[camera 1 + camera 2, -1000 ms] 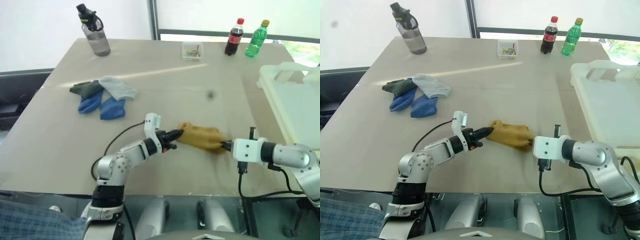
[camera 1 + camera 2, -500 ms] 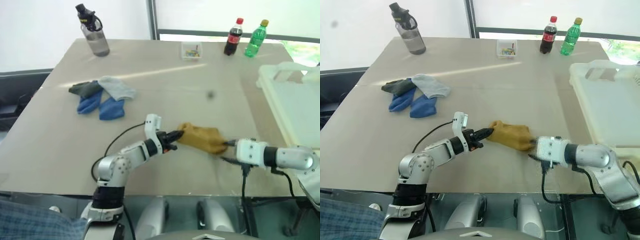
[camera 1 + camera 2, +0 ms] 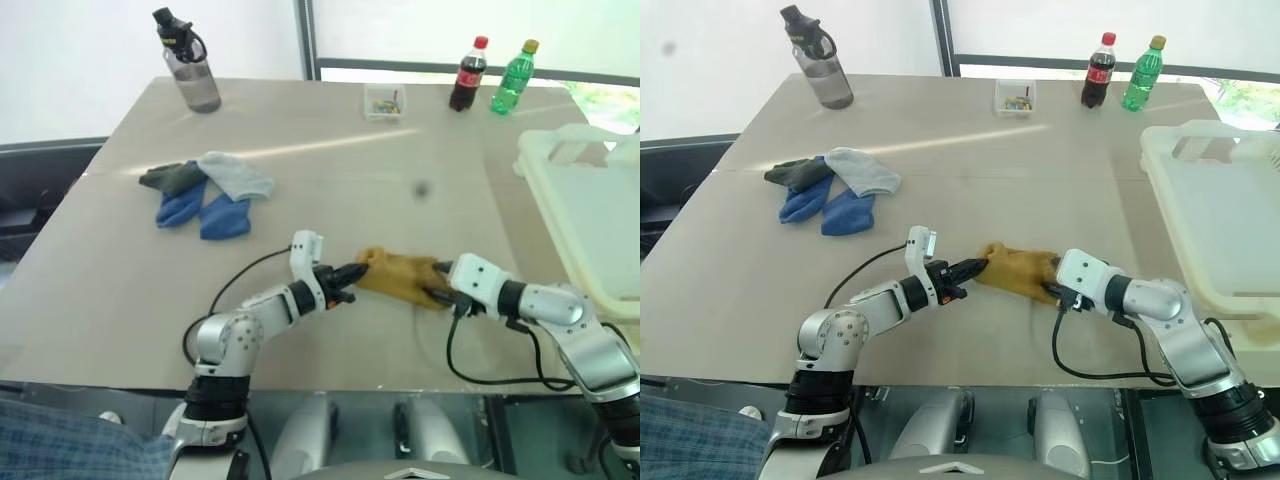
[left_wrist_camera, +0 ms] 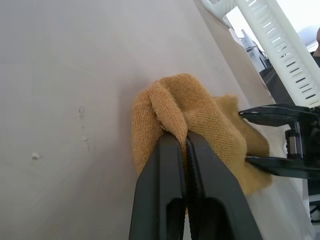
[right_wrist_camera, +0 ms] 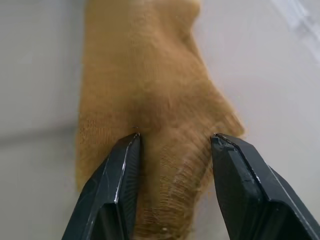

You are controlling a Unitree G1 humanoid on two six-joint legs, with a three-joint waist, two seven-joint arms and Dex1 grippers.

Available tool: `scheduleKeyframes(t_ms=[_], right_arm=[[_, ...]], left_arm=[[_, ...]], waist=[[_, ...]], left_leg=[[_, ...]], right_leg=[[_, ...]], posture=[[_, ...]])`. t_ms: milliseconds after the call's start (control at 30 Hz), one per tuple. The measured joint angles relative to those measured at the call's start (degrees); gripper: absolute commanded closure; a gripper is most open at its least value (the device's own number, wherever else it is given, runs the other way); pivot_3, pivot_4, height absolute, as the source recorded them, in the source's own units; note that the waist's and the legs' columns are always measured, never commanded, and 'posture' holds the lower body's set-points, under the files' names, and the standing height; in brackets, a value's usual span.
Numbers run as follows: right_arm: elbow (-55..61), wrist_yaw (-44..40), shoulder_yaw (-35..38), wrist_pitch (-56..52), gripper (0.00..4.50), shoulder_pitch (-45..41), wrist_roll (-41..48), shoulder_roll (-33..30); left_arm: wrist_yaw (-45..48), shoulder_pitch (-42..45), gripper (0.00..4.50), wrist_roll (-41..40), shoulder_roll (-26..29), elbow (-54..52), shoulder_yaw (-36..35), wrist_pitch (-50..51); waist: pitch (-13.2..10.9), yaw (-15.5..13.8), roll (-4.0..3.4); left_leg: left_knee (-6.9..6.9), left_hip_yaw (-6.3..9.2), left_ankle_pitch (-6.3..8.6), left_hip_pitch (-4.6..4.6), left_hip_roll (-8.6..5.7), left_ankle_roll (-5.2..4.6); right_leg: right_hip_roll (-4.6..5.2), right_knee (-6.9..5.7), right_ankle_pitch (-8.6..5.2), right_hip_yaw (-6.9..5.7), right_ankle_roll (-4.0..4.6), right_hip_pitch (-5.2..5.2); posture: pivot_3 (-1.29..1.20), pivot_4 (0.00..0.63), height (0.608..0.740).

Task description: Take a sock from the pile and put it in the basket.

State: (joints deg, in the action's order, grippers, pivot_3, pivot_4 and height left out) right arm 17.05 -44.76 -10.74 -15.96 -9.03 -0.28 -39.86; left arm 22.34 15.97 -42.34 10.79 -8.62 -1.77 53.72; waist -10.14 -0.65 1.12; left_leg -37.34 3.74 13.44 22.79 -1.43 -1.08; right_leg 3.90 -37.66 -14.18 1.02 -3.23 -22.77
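Sock (image 3: 400, 274) — left gripper (image 3: 357, 272) pinching; right gripper (image 5: 175, 142) astride

looks like a lab or office test room, plain beige table (image 3: 300, 130) by a window (image 3: 470, 30), drink bottles (image 3: 490, 75), water flask (image 3: 187, 62), black chair (image 3: 30, 190) alongside

pile (image 3: 205, 190) far left, sock (image 3: 400, 274) centre — basket (image 3: 590, 215) right

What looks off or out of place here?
Nothing spilled or damaged. One oddity: the mustard sock lies bunched on the table, away from the pile, pinched by the left end effector while the open right end effector straddles its other end.
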Motion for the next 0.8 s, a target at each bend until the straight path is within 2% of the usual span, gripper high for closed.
scheduleKeyframes(t_ms=[100, 200, 300, 467, 567, 633, 800], right_arm=[[0.0, -0.1, -0.5, 0.1, 2.24, 0.0, -0.7, -0.1], [0.4, -0.1, -0.8, 0.1, 2.19, 0.0, -1.3, -0.2], [0.4, -0.1, -0.9, 0.0, 2.19, 0.0, -1.4, -0.1], [0.7, -0.1, -0.8, -0.3, 2.19, 0.1, -1.4, 0.2], [0.7, 0.0, -0.8, -0.6, 2.19, 0.1, -1.4, 0.2], [0.6, 0.0, -0.7, -0.9, 2.19, 0.1, -1.5, 0.3], [0.6, 0.2, -0.9, -1.3, 2.19, -0.1, -1.8, 1.0]], left_arm=[[0.0, -0.1, 4.50, -0.1, 0.0, 0.0, -0.1, 0.0], [-0.1, -0.4, 3.52, -0.8, -0.7, 0.0, -1.4, 0.0], [-0.1, -0.3, 2.18, -1.8, -0.9, 0.0, -3.3, -0.3], [2.8, -0.4, 2.18, -11.1, 2.5, 0.3, -10.8, 4.1], [2.7, -0.1, 2.18, -11.4, 5.3, 3.1, -13.7, 4.6], [2.8, -0.1, 2.18, -10.6, 6.0, 4.5, -13.1, 4.7], [4.0, 2.4, 2.18, -7.0, 5.5, 5.6, -6.2, 5.0]], waist=[[0.0, 0.0, 0.01], [0.0, 0.0, 0.02], [0.0, 0.0, 0.02], [0.0, 0.2, 0.02], [0.0, 0.1, 0.01], [0.0, 0.0, 0.03], [0.1, -0.1, 0.09]], left_leg=[[-0.01, -0.01, 0.00, -0.01, 0.00, 0.00], [-0.01, 0.00, 0.00, -0.01, 0.00, 0.00], [-0.01, 0.01, 0.00, -0.02, 0.01, 0.00], [0.00, 0.02, 0.00, -0.02, 0.04, 0.00], [-0.01, 0.02, 0.00, -0.03, 0.02, 0.00], [-0.02, 0.02, 0.00, -0.04, 0.00, 0.00], [-0.02, 0.04, 0.00, -0.09, 0.00, 0.00]], right_leg=[[0.00, 0.01, 0.00, 0.01, -0.01, 0.02], [0.00, 0.01, 0.00, 0.00, 0.00, 0.02], [-0.01, 0.00, 0.00, 0.00, 0.00, 0.02], [-0.03, 0.01, -0.01, -0.02, 0.00, 0.01], [-0.04, 0.01, 0.00, -0.02, 0.00, 0.03], [-0.01, 0.03, 0.00, -0.02, -0.01, 0.07], [-0.01, 0.02, 0.00, -0.03, 0.00, 0.11]], posture=[[0.00, 0.150, 0.740], [0.00, 0.150, 0.740], [0.00, 0.150, 0.740], [0.00, 0.150, 0.740], [0.00, 0.150, 0.740], [0.00, 0.150, 0.740], [0.00, 0.150, 0.740]])
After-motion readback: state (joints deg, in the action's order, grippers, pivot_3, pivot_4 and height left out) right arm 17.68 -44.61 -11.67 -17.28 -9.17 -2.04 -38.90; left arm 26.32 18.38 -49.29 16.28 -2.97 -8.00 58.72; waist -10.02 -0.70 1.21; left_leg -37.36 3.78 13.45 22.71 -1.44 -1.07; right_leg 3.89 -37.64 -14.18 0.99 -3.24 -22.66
